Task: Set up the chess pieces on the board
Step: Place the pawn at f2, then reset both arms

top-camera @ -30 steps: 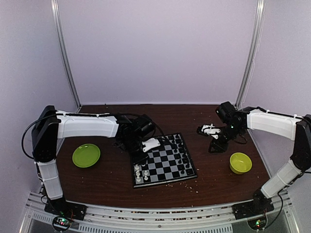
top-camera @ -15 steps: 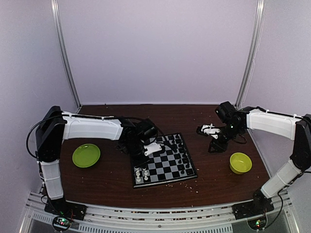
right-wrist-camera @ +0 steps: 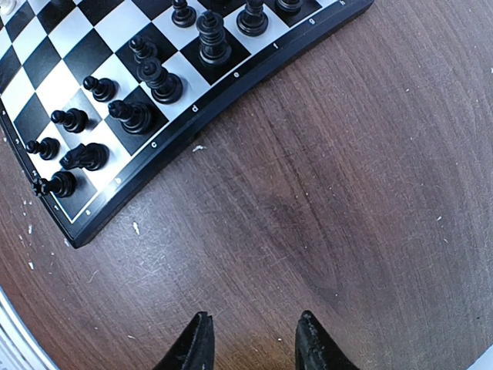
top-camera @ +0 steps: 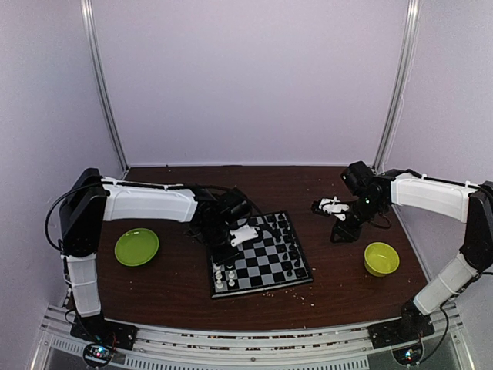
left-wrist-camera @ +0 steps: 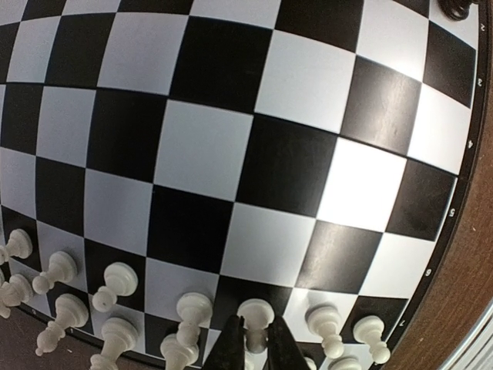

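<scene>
- Now further over the board (left-wrist-camera: 202, 148) than a second ago, the left gripper (left-wrist-camera: 256, 348) pinches a white pawn (left-wrist-camera: 256, 312) between its jaws.
- Unmoved, the right gripper (right-wrist-camera: 250, 339) holds its jaws spread above the table (right-wrist-camera: 370, 154), black pieces (right-wrist-camera: 159, 82) ahead of them.

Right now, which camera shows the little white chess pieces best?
The left wrist camera: the white chess pieces stand close up in rows, each shape clear. The top camera shows them only as tiny pale dots at the board's near-left corner. The right wrist camera shows mostly black pieces.
</scene>
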You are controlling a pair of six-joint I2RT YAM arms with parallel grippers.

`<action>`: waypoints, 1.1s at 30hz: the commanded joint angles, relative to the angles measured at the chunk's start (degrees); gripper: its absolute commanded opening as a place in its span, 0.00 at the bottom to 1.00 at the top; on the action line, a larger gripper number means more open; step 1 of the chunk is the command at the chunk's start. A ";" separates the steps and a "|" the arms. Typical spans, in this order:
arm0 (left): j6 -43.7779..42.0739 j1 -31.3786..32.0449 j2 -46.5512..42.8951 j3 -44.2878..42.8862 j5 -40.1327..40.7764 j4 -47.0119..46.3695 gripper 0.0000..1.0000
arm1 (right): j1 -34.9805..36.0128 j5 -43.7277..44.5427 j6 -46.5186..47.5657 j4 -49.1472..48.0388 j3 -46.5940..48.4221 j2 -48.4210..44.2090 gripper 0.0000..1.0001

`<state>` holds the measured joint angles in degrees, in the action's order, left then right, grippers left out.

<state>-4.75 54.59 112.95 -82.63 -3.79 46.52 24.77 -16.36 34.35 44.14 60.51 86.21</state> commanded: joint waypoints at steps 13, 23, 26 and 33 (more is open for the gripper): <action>0.03 0.34 -4.51 -5.09 3.58 2.35 0.24 | 0.62 1.28 0.15 0.94 1.61 0.75 0.36; -4.54 -4.40 -17.41 -9.75 11.99 4.63 0.33 | -0.07 3.15 -5.32 -0.54 5.05 -8.35 0.37; -4.95 -9.15 -21.07 -9.87 15.25 4.39 0.37 | -1.23 2.58 -8.27 -1.97 7.37 -12.92 0.41; 0.88 -20.02 -35.76 -3.07 21.39 -6.64 0.53 | -4.28 9.96 -13.22 -5.15 13.65 -21.67 0.75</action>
<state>-6.22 36.73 85.25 -89.89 10.57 48.31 22.35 -12.29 26.17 42.30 71.16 68.27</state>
